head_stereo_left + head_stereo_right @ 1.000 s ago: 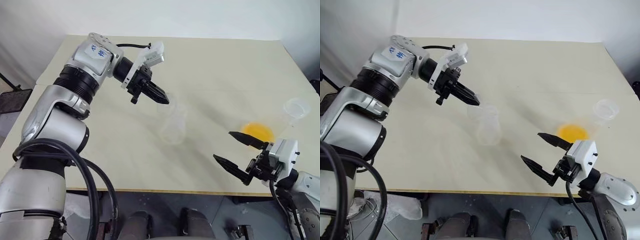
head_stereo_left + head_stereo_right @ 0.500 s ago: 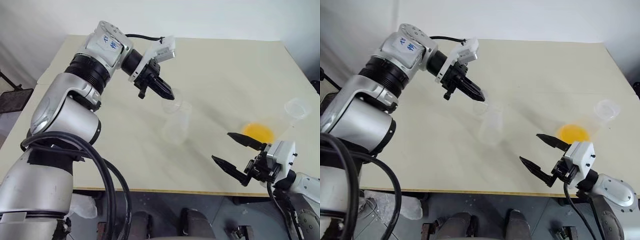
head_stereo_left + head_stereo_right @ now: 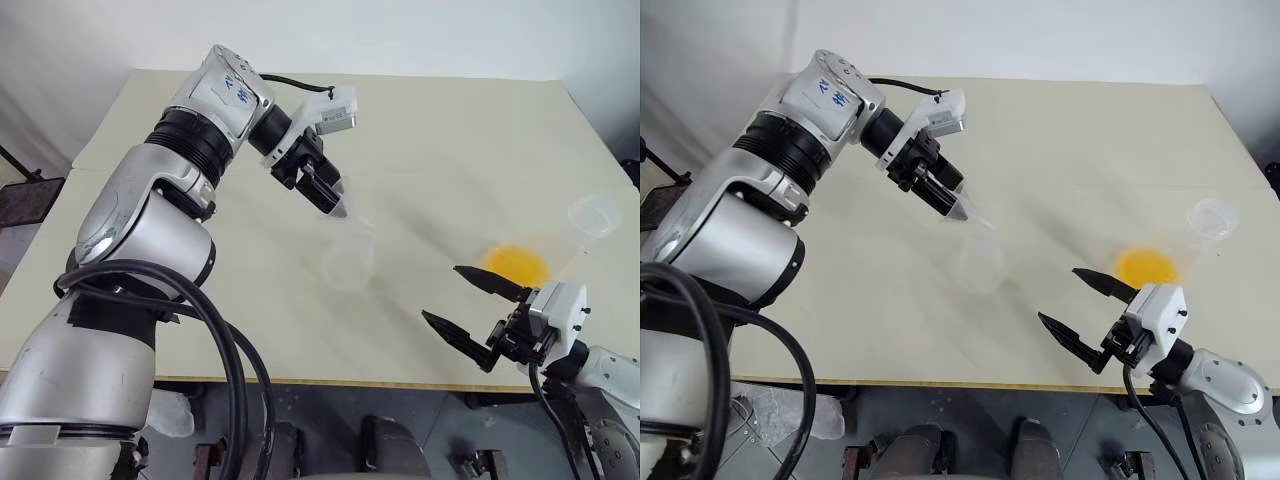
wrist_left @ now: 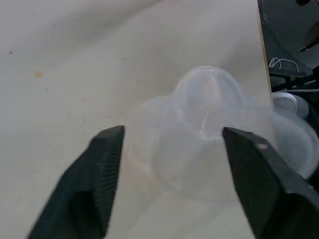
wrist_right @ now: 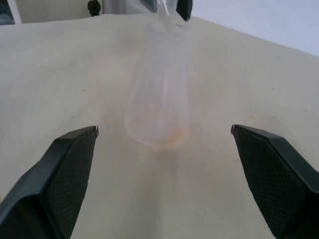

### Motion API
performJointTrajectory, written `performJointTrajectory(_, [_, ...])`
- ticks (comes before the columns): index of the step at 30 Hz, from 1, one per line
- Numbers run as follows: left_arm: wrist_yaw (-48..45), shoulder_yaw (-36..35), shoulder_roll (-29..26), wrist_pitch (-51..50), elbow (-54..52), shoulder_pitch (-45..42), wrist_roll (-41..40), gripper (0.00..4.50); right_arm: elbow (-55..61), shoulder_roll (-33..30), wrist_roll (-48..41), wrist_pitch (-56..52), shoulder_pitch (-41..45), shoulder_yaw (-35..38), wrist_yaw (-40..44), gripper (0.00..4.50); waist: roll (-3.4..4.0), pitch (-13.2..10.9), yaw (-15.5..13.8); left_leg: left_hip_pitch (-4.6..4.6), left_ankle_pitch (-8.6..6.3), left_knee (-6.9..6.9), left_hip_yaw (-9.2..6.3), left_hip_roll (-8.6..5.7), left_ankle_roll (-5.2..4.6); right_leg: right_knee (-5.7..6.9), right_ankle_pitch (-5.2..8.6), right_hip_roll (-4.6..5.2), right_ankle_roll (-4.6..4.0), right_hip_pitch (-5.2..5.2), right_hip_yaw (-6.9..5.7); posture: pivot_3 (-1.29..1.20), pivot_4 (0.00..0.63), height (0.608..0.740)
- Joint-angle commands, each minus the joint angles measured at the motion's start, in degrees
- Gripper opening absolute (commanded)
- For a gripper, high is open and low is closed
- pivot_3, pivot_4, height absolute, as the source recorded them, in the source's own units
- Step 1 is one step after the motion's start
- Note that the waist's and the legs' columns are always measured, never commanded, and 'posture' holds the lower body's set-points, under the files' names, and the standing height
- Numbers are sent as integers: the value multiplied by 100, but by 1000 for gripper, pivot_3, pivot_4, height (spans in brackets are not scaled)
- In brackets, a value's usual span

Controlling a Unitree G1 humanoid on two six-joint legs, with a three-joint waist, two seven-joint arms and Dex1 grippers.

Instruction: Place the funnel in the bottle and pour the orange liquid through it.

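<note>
Hovering our left gripper (image 3: 335,205) over the bottle (image 3: 347,258) mid-surface, we hold its jaws apart on either side of the funnel (image 4: 207,107), which seems seated in the bottle's neck, so letting go should leave it standing. Our right gripper (image 3: 468,305) waits near the front edge, jaws wide apart and empty, close to the orange liquid (image 3: 516,264) in its clear container, presumably ready to pour.
</note>
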State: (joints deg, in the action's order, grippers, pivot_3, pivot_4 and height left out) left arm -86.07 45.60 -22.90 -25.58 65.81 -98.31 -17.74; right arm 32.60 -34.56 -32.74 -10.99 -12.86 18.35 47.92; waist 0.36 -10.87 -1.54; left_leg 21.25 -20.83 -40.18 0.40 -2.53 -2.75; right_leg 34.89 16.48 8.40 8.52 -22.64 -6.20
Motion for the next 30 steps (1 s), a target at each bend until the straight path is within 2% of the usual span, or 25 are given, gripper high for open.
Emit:
performJointTrajectory(1, [-643,-89,17,-12,-87,-247,-51,4471,220,43,-23,170,-36,28,-43,4500,0,0,-1,0,0,0,-1,0,0,0,0,0,0,0,0,0,150,740])
performJointTrajectory(9, [-643,-243,126,163,34,-343,98,4471,179,49,5,203,28,-53,-82,4500,0,0,-1,0,0,0,0,0,0,-1,0,0,0,0,0,0,150,740])
performJointTrajectory(18, [-643,-768,384,472,437,-545,601,4471,184,47,16,241,6,-80,-145,4500,0,0,-2,0,0,0,4,0,0,0,0,0,0,-2,0,0,150,740])
performJointTrajectory(25, [-642,-1569,500,542,637,-705,966,4471,168,36,29,230,32,-73,-183,4500,-1,-1,5,1,0,1,7,0,-1,0,0,0,0,-2,0,0,150,740])
performJointTrajectory(30, [-535,-2473,195,577,457,-498,815,4471,222,20,-13,192,-31,33,-233,4500,-1,-1,10,0,0,1,7,1,-1,1,0,0,0,-4,0,0,150,740])
